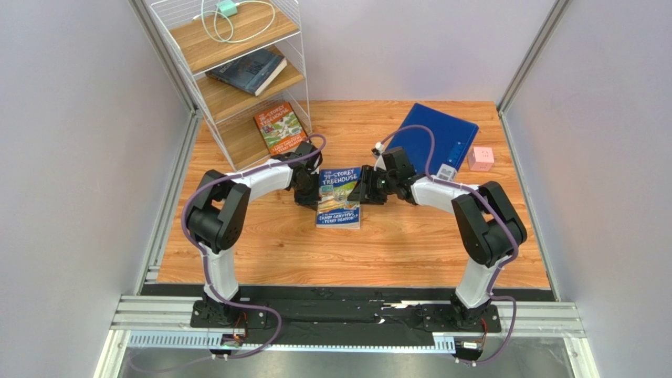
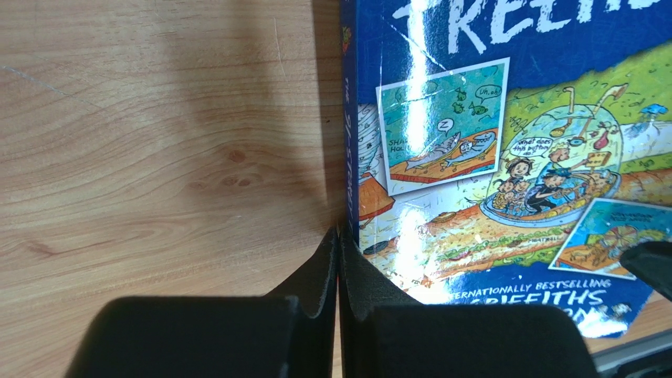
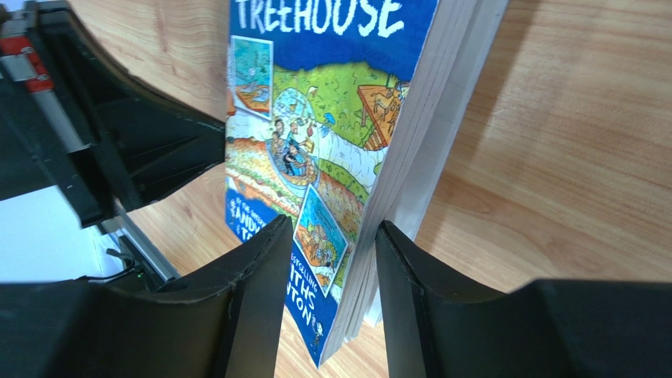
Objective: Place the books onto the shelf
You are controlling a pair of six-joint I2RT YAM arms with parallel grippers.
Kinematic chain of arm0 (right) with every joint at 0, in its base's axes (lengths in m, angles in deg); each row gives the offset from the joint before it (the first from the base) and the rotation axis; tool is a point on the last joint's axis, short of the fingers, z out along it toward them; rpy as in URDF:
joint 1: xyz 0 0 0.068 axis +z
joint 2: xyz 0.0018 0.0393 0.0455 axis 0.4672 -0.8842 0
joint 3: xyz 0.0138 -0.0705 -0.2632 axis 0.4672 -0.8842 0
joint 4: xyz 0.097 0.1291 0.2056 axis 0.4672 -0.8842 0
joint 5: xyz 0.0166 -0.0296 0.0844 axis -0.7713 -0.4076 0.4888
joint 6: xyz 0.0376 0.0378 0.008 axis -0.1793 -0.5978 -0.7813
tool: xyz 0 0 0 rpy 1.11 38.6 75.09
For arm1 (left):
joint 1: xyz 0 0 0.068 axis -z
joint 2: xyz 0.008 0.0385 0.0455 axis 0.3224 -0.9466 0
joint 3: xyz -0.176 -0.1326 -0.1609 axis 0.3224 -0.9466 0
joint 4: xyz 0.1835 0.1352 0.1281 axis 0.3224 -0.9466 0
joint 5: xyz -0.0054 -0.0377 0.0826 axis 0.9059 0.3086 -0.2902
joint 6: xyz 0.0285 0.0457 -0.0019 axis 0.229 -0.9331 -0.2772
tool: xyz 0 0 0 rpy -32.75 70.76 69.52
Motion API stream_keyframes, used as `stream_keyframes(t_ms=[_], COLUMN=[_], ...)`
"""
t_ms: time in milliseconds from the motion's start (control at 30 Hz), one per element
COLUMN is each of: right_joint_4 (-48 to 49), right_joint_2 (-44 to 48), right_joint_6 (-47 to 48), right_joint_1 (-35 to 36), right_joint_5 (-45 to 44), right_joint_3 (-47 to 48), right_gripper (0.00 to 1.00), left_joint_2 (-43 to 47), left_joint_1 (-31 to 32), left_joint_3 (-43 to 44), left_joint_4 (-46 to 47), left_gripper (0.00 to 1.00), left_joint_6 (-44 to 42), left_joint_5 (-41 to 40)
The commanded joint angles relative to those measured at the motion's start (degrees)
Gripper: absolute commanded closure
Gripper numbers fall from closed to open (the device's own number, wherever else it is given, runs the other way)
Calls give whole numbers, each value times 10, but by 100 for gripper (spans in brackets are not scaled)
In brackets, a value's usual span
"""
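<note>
Blue book (image 1: 339, 197): lying on wooden table (image 1: 410, 244), glossy cover, between both grippers.
Left gripper (image 2: 337, 236): pads pressing together, tips sitting at spine edge.
Right gripper (image 3: 335, 228): 2 black pads astride the page edge.

A robotics lab cell, shown by bare grey walls (image 1: 79, 118), aluminium frame rails (image 1: 530, 59) and wooden table (image 1: 394, 252).

Both arms bent inward, left hand (image 2: 337, 240) clamped shut, right hand (image 3: 333, 227) part open at the blue book (image 1: 339, 206)
</note>
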Motion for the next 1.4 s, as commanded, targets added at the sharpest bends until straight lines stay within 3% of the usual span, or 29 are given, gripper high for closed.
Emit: stream_keyframes(t_ms=[0,100,400,567,633,667,733,767,800,867,900,933,1000,1133,1267,1367], right_joint_4=[34,56,130,96,92,92,88,86,77,70,66,65,63,62,78,85], right_joint_2=[-20,-17,-9,-17,-20,-20,-21,-20,-17,-10,-3,2,14,45,86,123], right_joint_6=[-5,-16,-36,-20,-19,-20,-20,-18,-15,-9,-6,-2,1,-1,-17,-26], right_joint_1=[27,27,34,42,42,41,42,42,42,42,41,41,41,41,41,41], right_joint_5=[53,61,100,98,96,96,96,96,93,85,84,84,87,100,111,106], right_joint_3=[29,21,-2,16,17,18,20,22,25,28,31,32,38,58,70,79], right_gripper=[55,62,61,61,69,85,100,100,100,100,100,100,100,100,100,100], left_joint_2=[9,8,-27,-25,-15,-10,13,26,54,92,138,162,236,350,440,512], left_joint_1=[23,28,60,62,62,62,63,62,62,60,56,55,44,22,4,-1], left_joint_3=[18,24,75,79,76,71,62,49,42,11,-1,-13,-57,-140,-238,-275], left_joint_4=[32,40,54,47,39,26,13,-5,-15,-25,-25,-24,1,80,199,236], left_gripper=[100,100,100,100,100,100,100,100,75,49,31,24,13,4,4,5], left_joint_6=[21,26,37,38,34,33,26,24,24,25,28,30,37,53,94,125], left_joint_5=[43,54,67,54,34,24,-16,-32,-52,-93,-99,-103,-93,-17,33,37])
